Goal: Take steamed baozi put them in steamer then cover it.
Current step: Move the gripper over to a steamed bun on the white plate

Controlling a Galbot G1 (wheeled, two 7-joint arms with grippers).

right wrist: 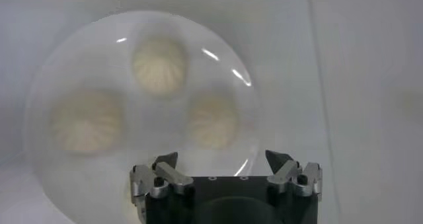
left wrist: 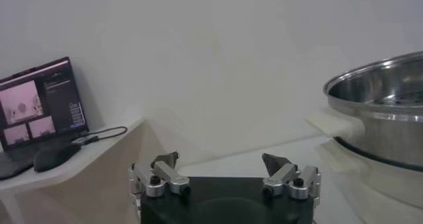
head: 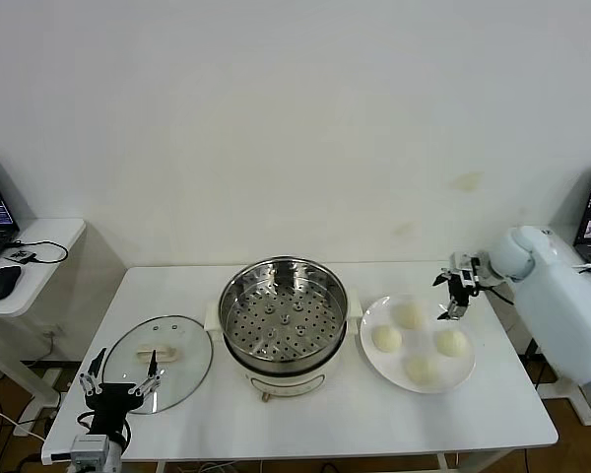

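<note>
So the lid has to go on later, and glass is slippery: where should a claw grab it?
By the cream bar handle at the centre of the lid, coming straight down from above. The lid lies flat on the table, so the raised bar is the only part the fingers can close across.

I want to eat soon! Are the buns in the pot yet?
Not yet. All four baozi sit on the white plate, the steamer is empty, and the cover lies on the table. The right gripper hangs open over the plate; the left gripper waits, open, near the cover.
</note>
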